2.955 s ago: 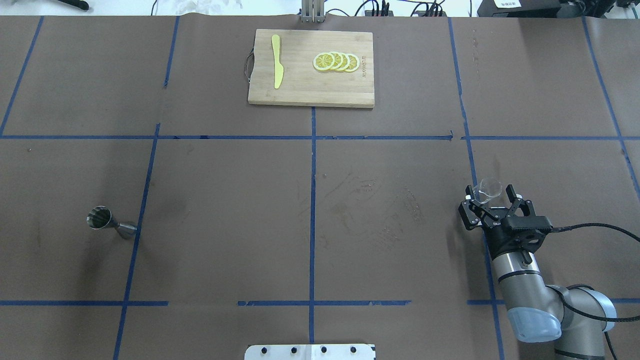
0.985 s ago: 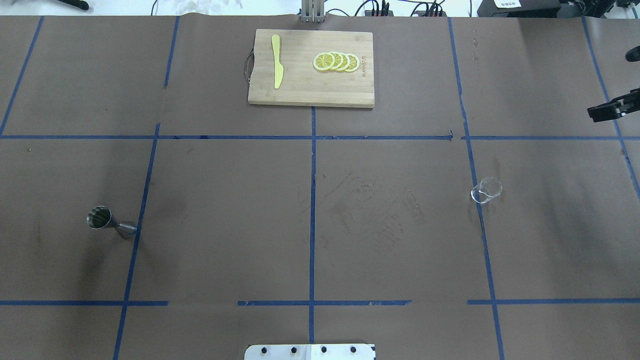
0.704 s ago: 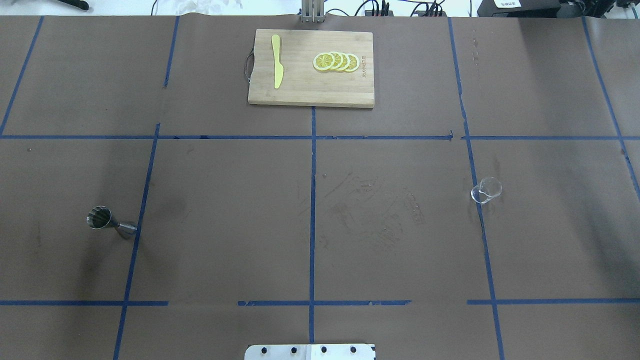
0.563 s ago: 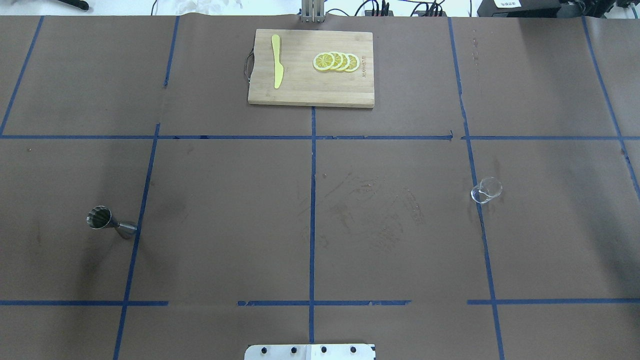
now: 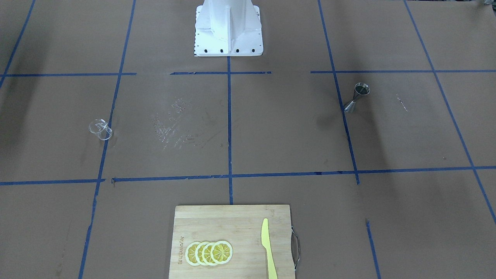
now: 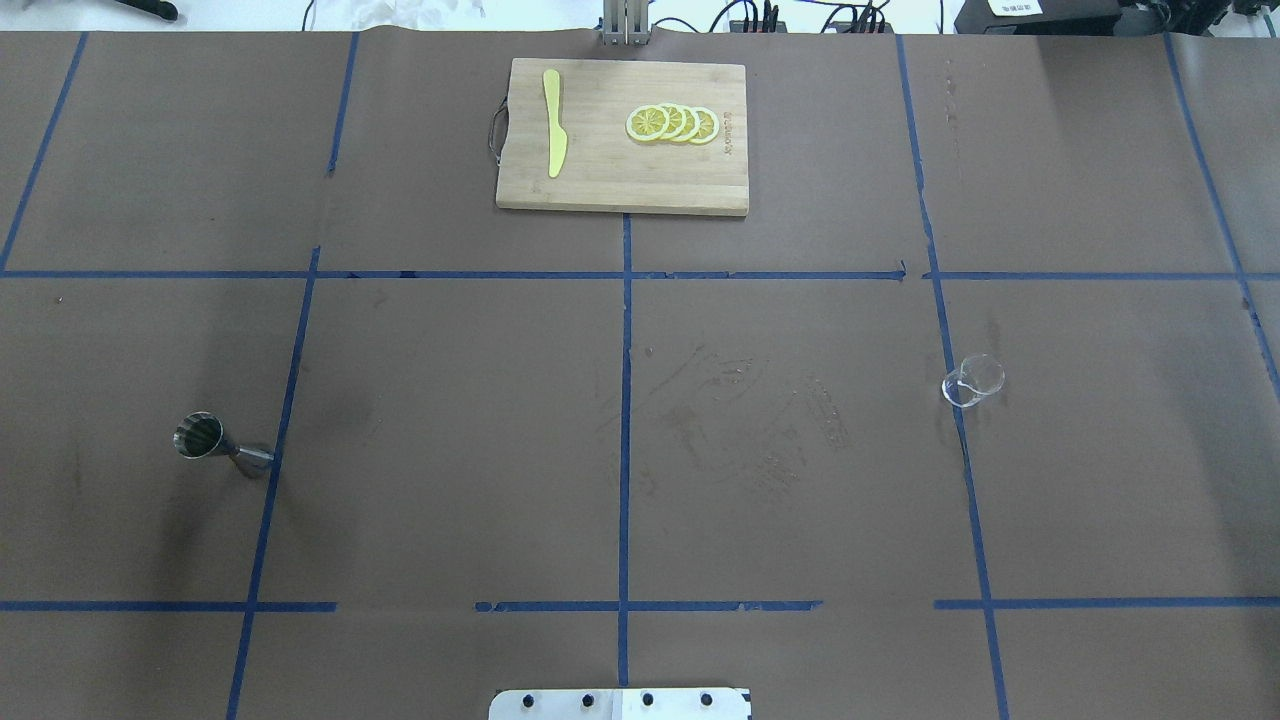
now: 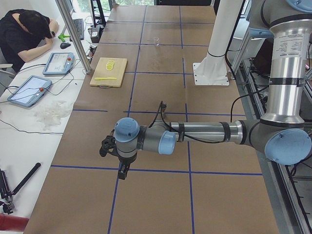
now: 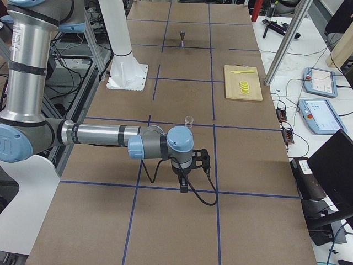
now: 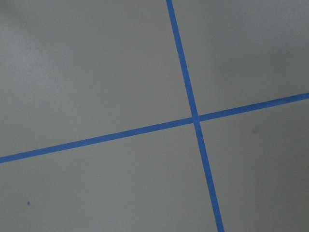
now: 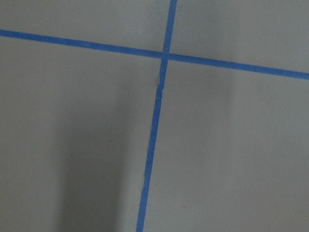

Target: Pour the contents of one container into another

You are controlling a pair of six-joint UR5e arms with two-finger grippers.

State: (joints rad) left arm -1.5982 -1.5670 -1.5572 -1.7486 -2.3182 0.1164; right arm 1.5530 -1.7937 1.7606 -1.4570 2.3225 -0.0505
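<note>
In the front-facing view the glass cup (image 5: 100,129) stands alone on the tabletop (image 5: 271,128), on a line of blue tape (image 5: 229,116). The jigger (image 5: 357,97) is well apart from it on the far side of the grid. No arm reaches into this view.

The overhead view shows the change. Three seconds ago the right hand was around the glass cup (image 6: 972,381). A second ago it was slipping off at the edge, and now it is out of view. The cup sits where it did, and the jigger (image 6: 220,446) has not shifted either. The cutting board (image 6: 600,170) with its lemon slices (image 6: 672,123) is likewise undisturbed.

From the left end, the near arm lies low over the tabletop with the left hand (image 7: 122,170) pointing down, nowhere near the cup (image 7: 156,41). It cannot be told from this view whether that hand is released or clenched.

From the right end, the right hand (image 8: 183,185) hangs near the cup (image 8: 188,120) but apart from it, and its state also cannot be told. The jigger (image 8: 182,37) stands upright far off.

Both wrist views show only taped crossings (no container in either).

The cup has evidently been let go and both arms have pulled back. Either the pour is finished or the grasp was given up; possibly the former, though what either vessel holds is too faint to see.
</note>
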